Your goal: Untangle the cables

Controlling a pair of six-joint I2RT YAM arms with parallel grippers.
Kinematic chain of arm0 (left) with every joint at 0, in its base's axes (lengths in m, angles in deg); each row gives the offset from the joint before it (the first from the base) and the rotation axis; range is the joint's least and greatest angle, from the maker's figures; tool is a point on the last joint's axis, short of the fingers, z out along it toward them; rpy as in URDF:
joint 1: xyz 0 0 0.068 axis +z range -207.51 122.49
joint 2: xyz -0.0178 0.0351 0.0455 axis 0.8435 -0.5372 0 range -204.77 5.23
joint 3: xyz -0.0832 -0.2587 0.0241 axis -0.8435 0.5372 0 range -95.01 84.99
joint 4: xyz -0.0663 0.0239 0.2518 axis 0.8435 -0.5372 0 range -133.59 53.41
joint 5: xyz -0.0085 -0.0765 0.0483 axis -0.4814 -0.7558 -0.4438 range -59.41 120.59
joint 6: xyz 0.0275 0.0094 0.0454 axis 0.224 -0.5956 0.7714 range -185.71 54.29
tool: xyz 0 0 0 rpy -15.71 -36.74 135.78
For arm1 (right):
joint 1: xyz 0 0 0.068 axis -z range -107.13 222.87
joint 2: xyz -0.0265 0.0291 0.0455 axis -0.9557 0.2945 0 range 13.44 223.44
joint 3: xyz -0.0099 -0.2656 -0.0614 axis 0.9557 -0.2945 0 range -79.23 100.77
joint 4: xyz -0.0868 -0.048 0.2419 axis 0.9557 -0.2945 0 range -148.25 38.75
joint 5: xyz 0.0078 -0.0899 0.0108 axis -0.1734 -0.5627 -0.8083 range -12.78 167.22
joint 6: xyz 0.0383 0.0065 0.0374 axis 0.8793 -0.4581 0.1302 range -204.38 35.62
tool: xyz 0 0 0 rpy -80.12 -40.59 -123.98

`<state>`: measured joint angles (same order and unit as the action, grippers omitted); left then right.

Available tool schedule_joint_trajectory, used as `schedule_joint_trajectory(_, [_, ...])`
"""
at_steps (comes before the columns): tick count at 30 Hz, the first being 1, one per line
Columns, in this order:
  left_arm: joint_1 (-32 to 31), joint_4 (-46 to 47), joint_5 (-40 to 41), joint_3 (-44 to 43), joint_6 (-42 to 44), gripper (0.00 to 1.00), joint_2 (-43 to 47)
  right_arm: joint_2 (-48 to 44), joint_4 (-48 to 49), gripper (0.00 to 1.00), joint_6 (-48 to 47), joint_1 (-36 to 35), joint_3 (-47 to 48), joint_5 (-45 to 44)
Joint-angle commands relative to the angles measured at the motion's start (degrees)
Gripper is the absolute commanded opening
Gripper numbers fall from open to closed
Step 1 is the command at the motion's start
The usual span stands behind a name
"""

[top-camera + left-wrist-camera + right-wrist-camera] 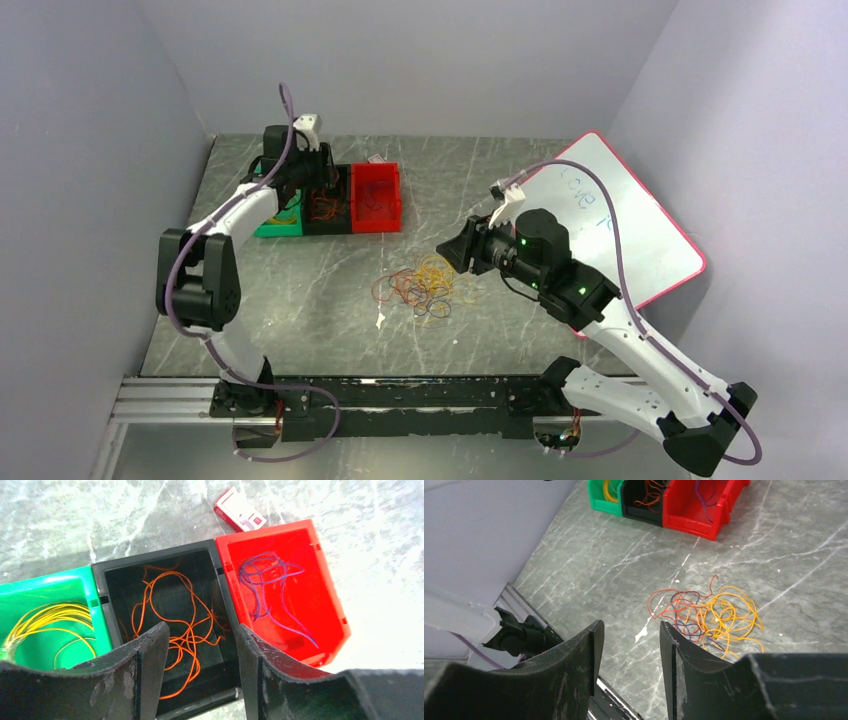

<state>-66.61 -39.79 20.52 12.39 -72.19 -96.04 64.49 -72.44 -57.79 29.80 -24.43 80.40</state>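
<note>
Black left gripper [202,630] gapes, empty; right gripper [630,627] likewise.

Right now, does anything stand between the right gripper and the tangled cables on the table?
Nothing visible does. The right gripper hangs open over bare table, and the cable pile lies just ahead of its fingers with no object between them. The bins stand farther off, beyond the pile.

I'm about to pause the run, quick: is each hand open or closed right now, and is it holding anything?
Left hand: open, holding nothing, above the black bin.
Right hand: open, holding nothing, near the loose cables.
</note>
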Motion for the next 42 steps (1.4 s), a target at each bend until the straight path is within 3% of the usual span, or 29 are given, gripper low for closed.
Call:
schedule_joint_trajectory(1, [-0.1,0.3,1.5,1.6,-1.4,0.58,7.9,-1.9,1.0,0.49,0.2,0.1,-2.2,-4.4])
schedule_joint_trajectory(11, [0.3,1.8,-0.4,11.2,-3.8,0.52,27.2,2.0,-3.5,0.50,-3.7,0.2,-2.3,-16.1])
schedule_joint_trajectory(27, [1.4,-8.2,-10.2,26.2,-15.7,0.63,55.6,20.7,-16.1,0.53,-8.9,0.4,6.2,-12.6])
schedule_joint_trajectory(32, [1.4,-14.7,-12.2,26.4,-16.4,0.66,57.9,27.7,-15.1,0.56,-12.2,1.5,7.6,-14.3])
schedule_joint_trajectory(42, [1.4,-16.7,-15.3,27.8,-11.1,0.67,60.2,39.9,-10.3,0.54,-22.0,10.5,9.8,-6.3])
